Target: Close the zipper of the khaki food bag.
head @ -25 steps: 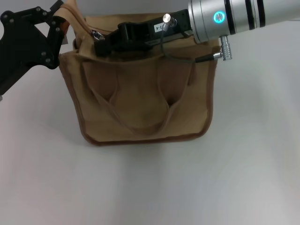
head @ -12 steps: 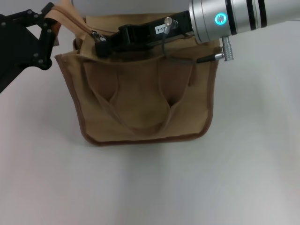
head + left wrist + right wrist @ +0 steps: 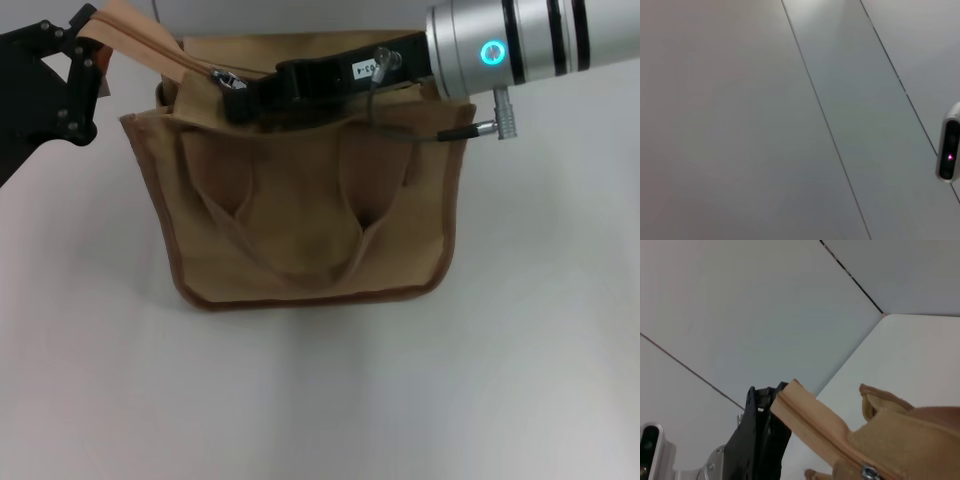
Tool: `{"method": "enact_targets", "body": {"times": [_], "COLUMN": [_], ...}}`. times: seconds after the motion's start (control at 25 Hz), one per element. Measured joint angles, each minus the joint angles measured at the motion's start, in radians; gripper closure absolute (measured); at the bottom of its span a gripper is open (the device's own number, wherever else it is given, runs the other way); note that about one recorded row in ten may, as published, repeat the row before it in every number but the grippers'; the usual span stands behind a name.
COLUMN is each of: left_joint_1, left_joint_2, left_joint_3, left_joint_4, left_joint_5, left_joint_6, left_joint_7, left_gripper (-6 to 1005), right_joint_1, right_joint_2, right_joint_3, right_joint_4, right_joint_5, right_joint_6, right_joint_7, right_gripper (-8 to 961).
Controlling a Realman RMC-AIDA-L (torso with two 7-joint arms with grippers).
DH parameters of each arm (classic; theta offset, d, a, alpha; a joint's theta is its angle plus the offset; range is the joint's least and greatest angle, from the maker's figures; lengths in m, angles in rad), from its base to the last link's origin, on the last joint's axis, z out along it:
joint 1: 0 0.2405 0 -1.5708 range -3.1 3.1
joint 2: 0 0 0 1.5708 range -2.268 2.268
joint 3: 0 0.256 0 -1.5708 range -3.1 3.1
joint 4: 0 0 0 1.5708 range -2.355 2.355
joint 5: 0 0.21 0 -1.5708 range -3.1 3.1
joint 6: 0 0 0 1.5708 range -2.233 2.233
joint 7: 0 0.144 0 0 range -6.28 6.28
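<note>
The khaki food bag (image 3: 300, 220) stands on the white table in the middle of the head view, handles hanging down its front. The zipper (image 3: 165, 52) runs across its top, and its free tape end sticks out up and to the left. My left gripper (image 3: 85, 35) is shut on that tape end and holds it taut; it also shows in the right wrist view (image 3: 771, 412). My right gripper (image 3: 232, 98) lies along the bag's top, shut at the silver pull tab (image 3: 222, 76), which the right wrist view shows too (image 3: 869, 471).
The white table (image 3: 320, 400) spreads in front of and beside the bag. The right arm's silver forearm (image 3: 530, 45) reaches in from the upper right with a cable under it. The left wrist view shows grey wall panels (image 3: 765, 125) and a silver device at its right edge.
My right gripper and the pull tab have moved to the right along the zipper. My left gripper has drawn the tape end farther to the left.
</note>
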State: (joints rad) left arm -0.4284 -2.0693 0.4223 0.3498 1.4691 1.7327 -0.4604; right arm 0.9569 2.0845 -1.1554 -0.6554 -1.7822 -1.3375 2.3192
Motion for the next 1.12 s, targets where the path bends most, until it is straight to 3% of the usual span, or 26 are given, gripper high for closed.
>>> {"method": "enact_targets", "body": {"times": [0.36, 1.12], "left_joint_1": [-0.007, -0.025], "left_joint_2": [0.0, 0.002], "left_joint_3": [-0.005, -0.014], "left_joint_4": [-0.003, -0.012], "left_joint_5": [-0.002, -0.014], "left_joint_6": [-0.024, -0.067], "left_joint_7": [0.0, 0.001], "left_gripper": [914, 907], "right_joint_1": [-0.028, -0.185], "right_joint_2": [0.0, -0.006], "right_joint_3": [-0.003, 0.001], "right_joint_4": [-0.029, -0.165], "right_joint_5": [0.001, -0.004], "right_joint_6": [-0.007, -0.021], "right_joint_7": [-0.013, -0.024], "right_gripper": [937, 938]}}
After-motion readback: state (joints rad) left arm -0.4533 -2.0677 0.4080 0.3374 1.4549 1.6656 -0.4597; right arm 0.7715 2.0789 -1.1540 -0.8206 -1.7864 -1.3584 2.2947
